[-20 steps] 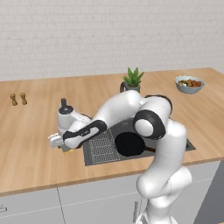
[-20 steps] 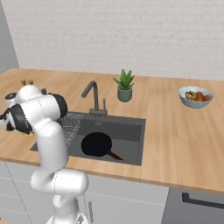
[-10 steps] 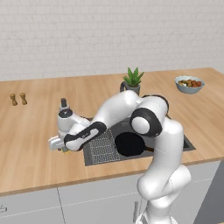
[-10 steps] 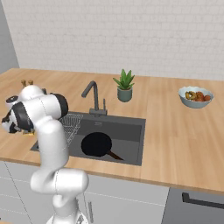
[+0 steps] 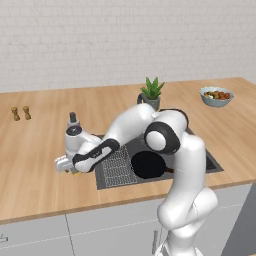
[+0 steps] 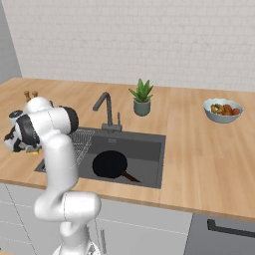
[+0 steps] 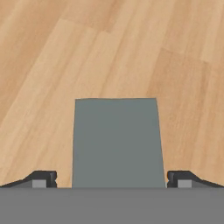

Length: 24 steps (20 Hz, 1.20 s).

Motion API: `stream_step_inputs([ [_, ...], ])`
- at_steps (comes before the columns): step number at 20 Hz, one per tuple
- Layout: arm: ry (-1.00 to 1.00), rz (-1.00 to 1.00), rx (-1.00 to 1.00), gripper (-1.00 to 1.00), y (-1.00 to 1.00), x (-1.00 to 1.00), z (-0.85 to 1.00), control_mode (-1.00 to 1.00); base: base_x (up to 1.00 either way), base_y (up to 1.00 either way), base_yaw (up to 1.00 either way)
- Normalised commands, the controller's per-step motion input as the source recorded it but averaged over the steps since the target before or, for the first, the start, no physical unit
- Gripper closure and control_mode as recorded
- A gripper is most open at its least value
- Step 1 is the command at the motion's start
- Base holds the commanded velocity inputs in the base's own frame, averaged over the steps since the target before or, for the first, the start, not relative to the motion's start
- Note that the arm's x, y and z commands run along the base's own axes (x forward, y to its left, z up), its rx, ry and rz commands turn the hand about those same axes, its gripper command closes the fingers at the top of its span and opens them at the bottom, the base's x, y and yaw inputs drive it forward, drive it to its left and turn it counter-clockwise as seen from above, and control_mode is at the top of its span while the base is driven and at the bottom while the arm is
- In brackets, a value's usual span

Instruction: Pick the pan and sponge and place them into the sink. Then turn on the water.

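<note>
Two risks we note: the gripper (image 7: 112, 183), jaws spread wide and empty, straddles the sponge (image 7: 116, 142); closing high could squeeze it out or skid it along the counter (image 7: 52, 65).

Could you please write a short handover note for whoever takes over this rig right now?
Gripper: open, low over the counter left of the sink, fingertips either side of the sponge, not yet closed.
Pan: already in the basin, handle toward the front right.
Faucet: no water running.
Done: pan placed.
Left: grasp sponge, drop it in the sink, turn the water on.
</note>
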Motion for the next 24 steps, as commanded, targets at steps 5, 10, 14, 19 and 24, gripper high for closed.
stream_step_inputs([
  [5, 0.00, 0.00, 0.00, -1.00, 0.07, 0.06, -0.20, -1.00, 0.00, 0.00, 0.00],
  [10, 0.00, 0.00, 0.00, -1.00, 0.03, 0.04, -0.22, -1.00, 0.00, 0.00, 0.00],
  [14, 0.00, 0.00, 0.00, 1.00, 0.01, 0.00, -0.02, -1.00, 0.00, 0.00, 0.00],
  [19, 0.00, 0.00, 0.00, 1.00, 0.00, 0.00, 0.00, -1.00, 0.00, 0.00, 0.00],
  [24, 0.00, 0.00, 0.00, 1.00, 0.00, 0.00, 0.06, -1.00, 0.00, 0.00, 0.00],
])
